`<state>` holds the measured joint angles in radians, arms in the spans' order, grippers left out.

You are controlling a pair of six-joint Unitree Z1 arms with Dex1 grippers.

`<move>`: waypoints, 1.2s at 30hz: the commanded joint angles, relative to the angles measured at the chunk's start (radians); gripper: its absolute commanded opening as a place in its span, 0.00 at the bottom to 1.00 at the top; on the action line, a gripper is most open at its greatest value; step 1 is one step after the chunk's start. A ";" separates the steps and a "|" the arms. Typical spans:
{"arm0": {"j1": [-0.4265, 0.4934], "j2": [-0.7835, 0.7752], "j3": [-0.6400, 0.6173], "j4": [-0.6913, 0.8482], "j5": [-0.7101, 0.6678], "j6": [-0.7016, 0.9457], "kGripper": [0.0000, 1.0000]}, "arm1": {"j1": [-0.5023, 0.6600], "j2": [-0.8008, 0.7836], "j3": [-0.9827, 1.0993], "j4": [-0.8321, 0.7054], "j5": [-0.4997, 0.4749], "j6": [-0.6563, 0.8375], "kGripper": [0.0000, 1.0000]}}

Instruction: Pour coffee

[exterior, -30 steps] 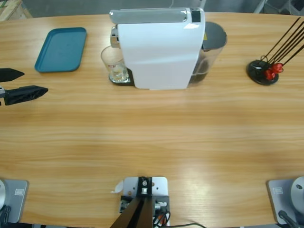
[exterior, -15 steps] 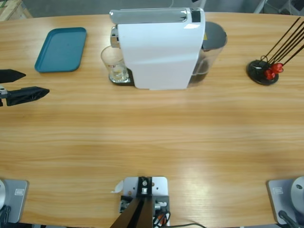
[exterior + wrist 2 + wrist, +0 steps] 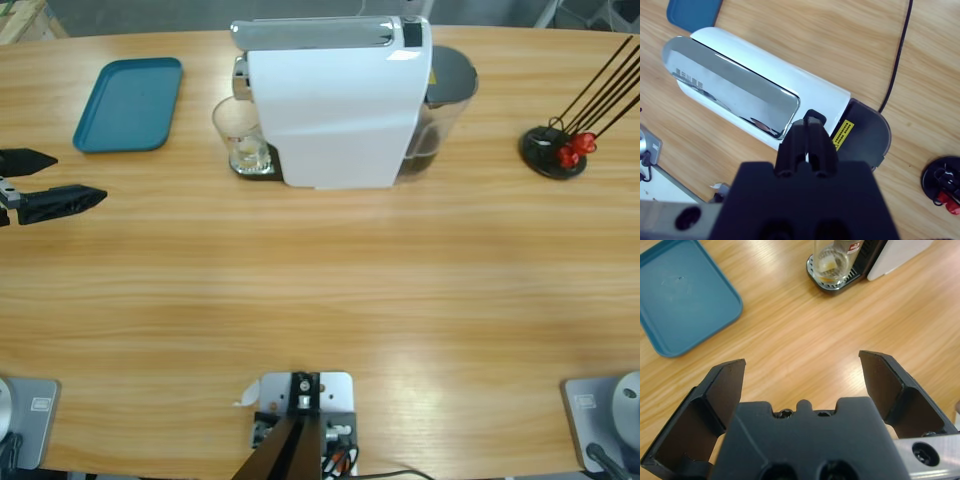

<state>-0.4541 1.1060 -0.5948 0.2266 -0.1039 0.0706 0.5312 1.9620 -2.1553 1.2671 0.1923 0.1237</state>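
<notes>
A: Starting at the worktop's (image 3: 320,290) left edge, what shows?

B: The left end effector (image 3: 40,182) comes in there, its two black jaws spread wide with nothing between them. In its wrist view they frame bare wood, with the glass (image 3: 831,261) well ahead.

A: And just behind it?

B: A blue tray (image 3: 130,103) lies flat near the back left corner, with nothing on it.

A: Where is the coffee?

B: Not yet in the glass (image 3: 240,135), which stands upright on the black drip grate (image 3: 256,166) at the left end of the white coffee machine (image 3: 335,105), towards the back edge near the middle. Only tan reflections in its clear thick base show at the bottom; the high view hardly shows them.

A: The right arm?

B: It does not show in the high view. Its wrist view looks down on the machine's chrome lid (image 3: 732,86), and the right end effector (image 3: 807,150) has its jaws pressed together, holding nothing.

A: Further right?

B: A black stand (image 3: 552,152) with red capsules on wire stems sits near the back right corner, well apart from the machine.

A: Which step is this?

B: It looks like the right end effector's approach to the dark button on top of the machine, not yet pressed. The next move likely calls for the right end effector to go down to the button, while the left one waits.
</notes>
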 commanded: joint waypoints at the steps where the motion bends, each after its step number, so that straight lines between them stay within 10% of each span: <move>1: -0.011 0.031 0.035 0.010 -0.002 -0.002 1.00 | 0.010 0.038 0.057 0.007 -0.020 -0.020 0.00; 34: -0.014 0.032 0.035 0.008 -0.005 -0.002 1.00 | 0.019 0.022 0.042 -0.009 -0.035 -0.061 0.00; 35: -0.014 0.032 0.035 0.008 -0.005 -0.002 1.00 | 0.025 0.004 0.007 -0.006 -0.047 -0.078 0.19; 36: -0.014 0.032 0.036 0.007 -0.006 -0.002 1.00 | 0.031 -0.018 -0.031 -0.005 -0.062 -0.087 0.64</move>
<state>-0.4578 1.1152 -0.5948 0.2266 -0.1039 0.0706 0.5339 1.9717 -2.1199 1.2640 0.1851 0.1035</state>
